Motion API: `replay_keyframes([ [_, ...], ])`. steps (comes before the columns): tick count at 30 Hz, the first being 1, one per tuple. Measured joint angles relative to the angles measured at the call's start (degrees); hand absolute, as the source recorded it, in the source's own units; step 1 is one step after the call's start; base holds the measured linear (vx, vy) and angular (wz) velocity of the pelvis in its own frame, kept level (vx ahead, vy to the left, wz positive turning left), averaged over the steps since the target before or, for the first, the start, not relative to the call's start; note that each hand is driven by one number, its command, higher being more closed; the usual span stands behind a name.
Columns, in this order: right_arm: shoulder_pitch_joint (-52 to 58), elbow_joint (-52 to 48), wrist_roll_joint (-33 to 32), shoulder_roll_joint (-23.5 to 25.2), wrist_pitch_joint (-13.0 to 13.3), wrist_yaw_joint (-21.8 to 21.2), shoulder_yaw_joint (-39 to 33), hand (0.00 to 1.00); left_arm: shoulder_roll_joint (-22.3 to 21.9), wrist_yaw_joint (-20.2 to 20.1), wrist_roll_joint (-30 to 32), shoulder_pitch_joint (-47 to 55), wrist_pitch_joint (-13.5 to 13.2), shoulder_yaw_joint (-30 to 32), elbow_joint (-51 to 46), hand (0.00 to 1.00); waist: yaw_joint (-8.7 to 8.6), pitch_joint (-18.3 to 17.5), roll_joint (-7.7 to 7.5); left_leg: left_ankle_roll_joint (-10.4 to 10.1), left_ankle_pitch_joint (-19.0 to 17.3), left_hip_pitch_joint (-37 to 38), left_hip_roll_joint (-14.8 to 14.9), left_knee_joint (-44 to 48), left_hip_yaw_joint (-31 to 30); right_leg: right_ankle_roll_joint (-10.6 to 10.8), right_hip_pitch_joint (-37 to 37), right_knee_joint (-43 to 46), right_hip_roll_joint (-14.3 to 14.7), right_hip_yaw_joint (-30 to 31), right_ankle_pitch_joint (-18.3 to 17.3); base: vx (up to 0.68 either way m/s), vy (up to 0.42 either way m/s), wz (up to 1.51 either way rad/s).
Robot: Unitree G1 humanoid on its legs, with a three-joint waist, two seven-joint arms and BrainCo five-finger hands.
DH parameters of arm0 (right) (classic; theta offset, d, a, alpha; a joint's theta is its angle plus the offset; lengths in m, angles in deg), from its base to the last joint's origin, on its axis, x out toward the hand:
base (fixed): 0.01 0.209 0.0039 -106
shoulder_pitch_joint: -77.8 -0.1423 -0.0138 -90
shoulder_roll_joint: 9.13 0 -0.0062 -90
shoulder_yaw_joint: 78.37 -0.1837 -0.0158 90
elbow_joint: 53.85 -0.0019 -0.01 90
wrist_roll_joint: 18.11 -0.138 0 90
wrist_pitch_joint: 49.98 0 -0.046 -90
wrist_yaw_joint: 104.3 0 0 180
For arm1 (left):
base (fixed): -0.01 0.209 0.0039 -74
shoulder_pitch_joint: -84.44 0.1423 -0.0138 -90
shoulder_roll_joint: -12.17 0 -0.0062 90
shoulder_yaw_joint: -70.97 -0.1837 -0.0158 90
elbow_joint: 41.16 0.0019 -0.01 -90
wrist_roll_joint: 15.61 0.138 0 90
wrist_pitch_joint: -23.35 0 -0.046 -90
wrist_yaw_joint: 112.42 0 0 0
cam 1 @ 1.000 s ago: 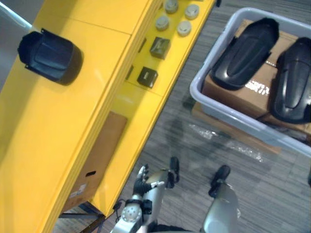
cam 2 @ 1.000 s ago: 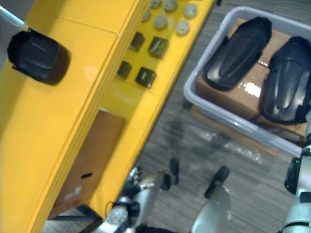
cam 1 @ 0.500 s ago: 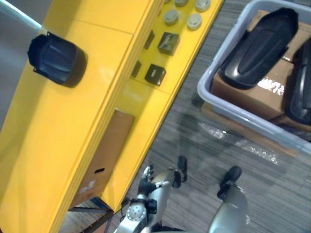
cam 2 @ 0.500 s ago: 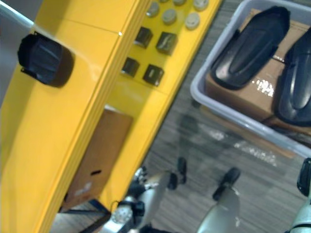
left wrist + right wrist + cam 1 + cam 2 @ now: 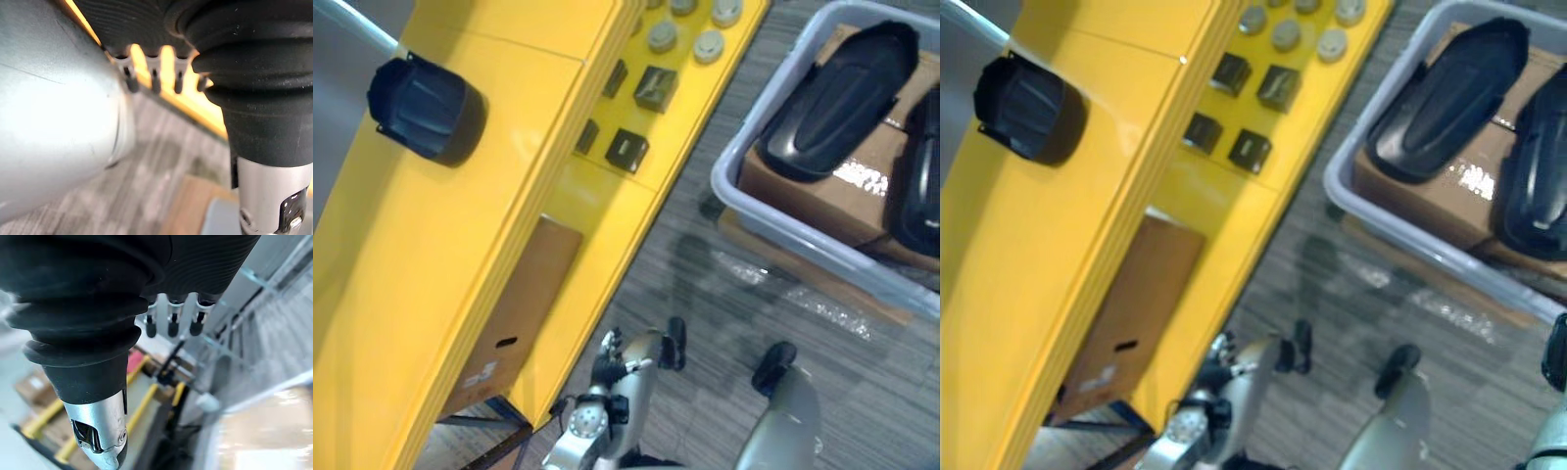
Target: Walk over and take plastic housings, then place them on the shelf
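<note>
Two long black plastic housings (image 5: pixel 837 98) (image 5: pixel 1538 166) lie on a cardboard box inside a grey bin (image 5: pixel 773 220) on the floor at the right. A third, rounder black housing (image 5: pixel 426 108) rests on the top of the yellow shelf (image 5: pixel 431 255) at the left. My left hand (image 5: pixel 609 357) hangs low beside the shelf's edge, its fingers (image 5: pixel 155 81) relaxed and holding nothing. My right hand (image 5: pixel 1557 352) is held out about level beyond the right edge, short of the bin, its fingers (image 5: pixel 170 325) straight and empty.
A lower yellow shelf level carries small dark blocks (image 5: pixel 626 149) and grey round caps (image 5: pixel 710 44). A brown cardboard box (image 5: pixel 509 323) sits under the shelf. Clear plastic film (image 5: pixel 803 294) lies on the grey carpet in front of the bin.
The whole picture has shifted a little up and right, so the camera moved. The housings, bin and shelf keep their places; my left hand hangs nearly as before, but my right hand has risen a little and turned.
</note>
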Motion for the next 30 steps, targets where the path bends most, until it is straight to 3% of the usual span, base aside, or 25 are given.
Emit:
replay_keyframes([
  [2,-0.1,-0.8,-1.1,0.0,-0.4,-5.0,0.8,0.00,0.0,-0.2,0.0,0.0,0.0,0.0,0.0,0.00,0.00,0.0,0.00,-0.1,-0.1,0.1,0.4,-0.1,0.1,-0.4,0.0,0.0,0.2,0.1,-0.2,-0.04,-0.010,-0.07],
  [6,0.0,-0.2,-4.2,0.3,-4.0,-12.5,3.4,0.00,0.0,-0.1,0.0,0.0,0.0,0.0,0.0,0.00,0.09,0.0,0.00,-0.1,-0.1,0.1,0.9,-0.2,0.1,-0.6,-0.1,0.0,0.6,0.1,-0.3,-0.02,-0.016,-0.03],
  [14,0.2,5.6,-6.2,0.6,-9.4,-18.7,5.9,0.00,0.0,0.1,-0.1,0.0,0.0,-0.3,0.0,0.00,0.74,0.0,0.03,-0.1,-0.1,-0.1,1.0,-0.7,0.1,-0.5,-0.2,-0.7,0.9,-0.2,-0.3,0.01,0.000,0.00],
  [19,0.5,8.9,-6.1,0.6,-15.3,-22.3,8.6,0.00,0.0,0.3,-1.7,0.0,-0.1,-0.6,0.2,0.00,2.02,-0.5,0.67,-0.1,-0.1,-0.7,0.9,-0.8,-0.3,-0.4,-0.3,-1.3,1.0,-0.8,-0.2,0.03,0.002,0.03],
  [27,0.6,10.0,-3.2,-0.1,-19.1,-26.9,10.1,0.00,0.1,0.4,-1.9,-0.1,0.0,-1.1,0.0,0.00,2.50,-0.6,0.84,-0.1,0.0,-1.3,0.9,-0.8,-0.7,-0.4,-0.2,-1.9,1.0,-1.7,-0.2,0.02,0.005,0.02],
  [28,0.6,10.1,-3.0,-0.2,-19.2,-27.3,10.4,1.00,0.1,0.4,-2.0,-0.1,0.0,-1.1,-0.1,0.00,2.57,-0.6,0.85,-0.1,0.0,-1.3,0.8,-0.9,-0.7,-0.4,-0.2,-1.9,1.0,-1.7,-0.2,0.00,0.001,0.03],
  [30,0.8,10.8,-0.8,-1.1,-20.3,-29.3,11.3,1.00,0.1,0.5,-2.1,-0.5,0.1,-1.6,-0.1,0.00,3.17,-0.7,0.97,-0.1,-0.1,-1.6,0.8,-1.0,-1.0,-0.6,-0.2,-2.1,1.0,-2.1,-0.4,0.00,-0.001,0.05],
])
